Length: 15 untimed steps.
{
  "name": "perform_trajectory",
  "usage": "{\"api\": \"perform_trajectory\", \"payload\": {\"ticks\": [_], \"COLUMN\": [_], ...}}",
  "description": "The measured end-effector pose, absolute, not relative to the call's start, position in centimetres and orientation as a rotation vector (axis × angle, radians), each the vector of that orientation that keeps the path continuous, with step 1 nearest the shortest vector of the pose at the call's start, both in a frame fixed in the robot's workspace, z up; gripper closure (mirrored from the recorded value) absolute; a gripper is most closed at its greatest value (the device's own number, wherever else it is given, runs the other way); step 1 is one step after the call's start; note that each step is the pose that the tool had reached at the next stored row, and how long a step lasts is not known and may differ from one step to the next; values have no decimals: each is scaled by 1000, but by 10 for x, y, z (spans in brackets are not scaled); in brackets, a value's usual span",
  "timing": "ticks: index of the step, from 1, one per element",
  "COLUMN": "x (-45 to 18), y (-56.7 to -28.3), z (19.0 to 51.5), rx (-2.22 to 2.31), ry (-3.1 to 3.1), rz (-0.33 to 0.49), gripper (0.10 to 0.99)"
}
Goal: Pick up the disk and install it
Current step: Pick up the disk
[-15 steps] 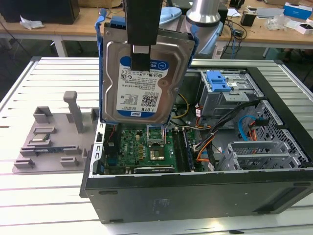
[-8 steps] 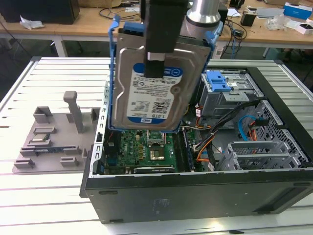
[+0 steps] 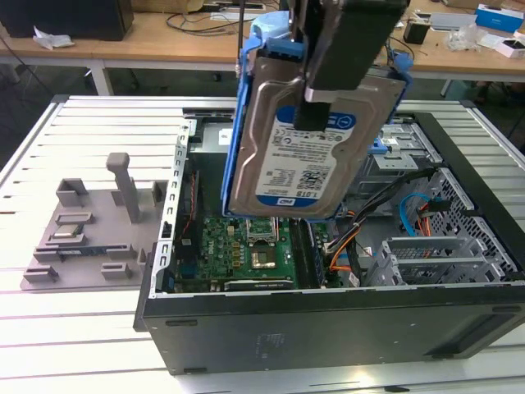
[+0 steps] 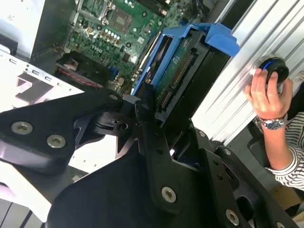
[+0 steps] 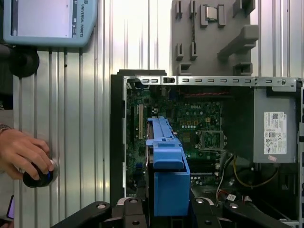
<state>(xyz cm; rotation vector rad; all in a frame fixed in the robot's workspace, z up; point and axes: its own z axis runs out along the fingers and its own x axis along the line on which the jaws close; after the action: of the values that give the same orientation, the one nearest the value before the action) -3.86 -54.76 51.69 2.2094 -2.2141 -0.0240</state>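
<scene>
The black robot gripper (image 3: 313, 107) is clamped on the flat silver metal disk (image 3: 287, 164) with its blue plastic rail frame. It holds the disk nearly upright in the air above the open black computer case (image 3: 328, 328). In the exterior view, a grey plastic fixture plate (image 3: 90, 230) lies at nine o'clock from the case.

Gripper (image 5: 166, 211) clamps the disk (image 5: 166, 164) over open case (image 5: 117, 142)

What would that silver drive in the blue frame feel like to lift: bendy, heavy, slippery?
Probably stiff: the disk hangs straight from the gripper without sagging. Likely heavy for its size, being a metal casing. Its smooth metal face may be slippery, though the blue rail frame offers edges.
</scene>
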Motion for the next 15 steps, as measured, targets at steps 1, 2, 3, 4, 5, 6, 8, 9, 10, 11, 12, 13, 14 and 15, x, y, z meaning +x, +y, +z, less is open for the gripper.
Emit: {"api": "perform_trajectory", "payload": {"ticks": [1, 2, 3, 4, 5, 6, 8, 9, 10, 11, 12, 13, 14, 15], "x": [-36, -33, -30, -27, -25, -22, -18, -16, -14, -13, -11, -10, -9, -7], "y": [-548, -548, -548, -548, -548, -548, -548, -548, -548, -548, -548, -548, -548, -548], "z": [517, 517, 517, 517, 517, 517, 517, 517, 517, 517, 517, 517, 517, 517], "rx": [2209, 2209, 2209, 2210, 2209, 2209, 2209, 2209, 2209, 2209, 2209, 2209, 2209, 2209], "ry": [-2214, -2214, -2214, -2214, -2214, -2214, -2214, -2214, -2214, -2214, -2214, -2214, -2214, -2214], "rz": [-24, -24, -24, -24, -24, -24, -24, -24, -24, -24, -24, -24, -24, -24], "gripper": [722, 722, 722, 722, 722, 722, 722, 722, 722, 722, 722, 722, 722, 722]}}
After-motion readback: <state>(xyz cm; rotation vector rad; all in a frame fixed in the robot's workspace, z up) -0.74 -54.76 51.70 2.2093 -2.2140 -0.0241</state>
